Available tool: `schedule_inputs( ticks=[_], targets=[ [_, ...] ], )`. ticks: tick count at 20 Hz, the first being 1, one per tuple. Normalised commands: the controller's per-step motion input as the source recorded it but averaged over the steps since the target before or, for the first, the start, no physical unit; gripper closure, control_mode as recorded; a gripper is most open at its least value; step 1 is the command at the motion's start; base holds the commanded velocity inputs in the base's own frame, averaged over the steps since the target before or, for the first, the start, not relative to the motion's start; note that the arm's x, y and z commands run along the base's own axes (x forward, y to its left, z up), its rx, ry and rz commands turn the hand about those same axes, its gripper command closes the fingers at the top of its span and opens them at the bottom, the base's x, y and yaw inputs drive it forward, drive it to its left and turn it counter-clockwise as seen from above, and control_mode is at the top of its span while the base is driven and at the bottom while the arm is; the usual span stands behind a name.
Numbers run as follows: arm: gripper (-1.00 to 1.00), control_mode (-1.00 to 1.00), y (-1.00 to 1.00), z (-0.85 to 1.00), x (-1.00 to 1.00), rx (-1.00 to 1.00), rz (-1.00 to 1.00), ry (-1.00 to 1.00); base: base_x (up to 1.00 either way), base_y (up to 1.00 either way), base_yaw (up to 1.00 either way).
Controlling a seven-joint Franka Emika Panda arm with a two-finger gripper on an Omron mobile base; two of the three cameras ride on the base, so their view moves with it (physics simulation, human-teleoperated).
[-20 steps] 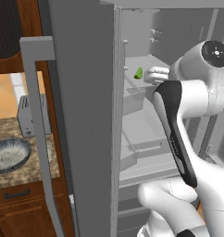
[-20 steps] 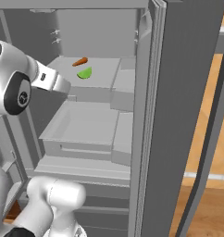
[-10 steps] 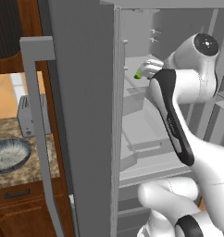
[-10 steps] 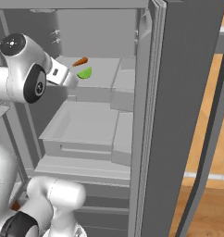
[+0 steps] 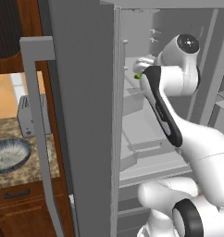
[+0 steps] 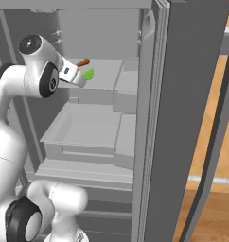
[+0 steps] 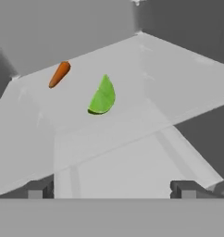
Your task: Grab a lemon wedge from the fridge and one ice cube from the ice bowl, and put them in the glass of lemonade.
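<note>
Tool (image 7: 112, 187) nearer wedge (image 7: 102, 96) — carrot (image 7: 59, 74) beside

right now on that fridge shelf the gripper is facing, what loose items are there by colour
green: 1, the lemon wedge
orange: 1, a carrot
total: 2, lying apart on the fridge shelf, with the open gripper short of both

counter (image 5: 26, 172): speckled stone | cabinets (image 5: 21, 217): dark wood | floor (image 6: 220, 156): light wood | toaster (image 5: 28, 115): silver
</note>
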Motion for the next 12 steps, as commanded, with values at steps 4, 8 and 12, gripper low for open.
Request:
schedule_inputs(
  ticks=[4, 8, 12],
  targets=[
    [-1.0, -1.0, 0.0, -0.18, 0.57, 0.0, -0.02, 0.04, 0.0, 0.0, 0.0],
    [-1.0, -1.0, 0.0, -0.16, 0.54, 0.0, -0.01, 0.07, 0.0, 0.0, 0.0],
    [-1.0, -1.0, 0.0, -0.12, 0.56, 0.0, -0.02, 0.09, 0.0, 0.0, 0.0]
  ],
)
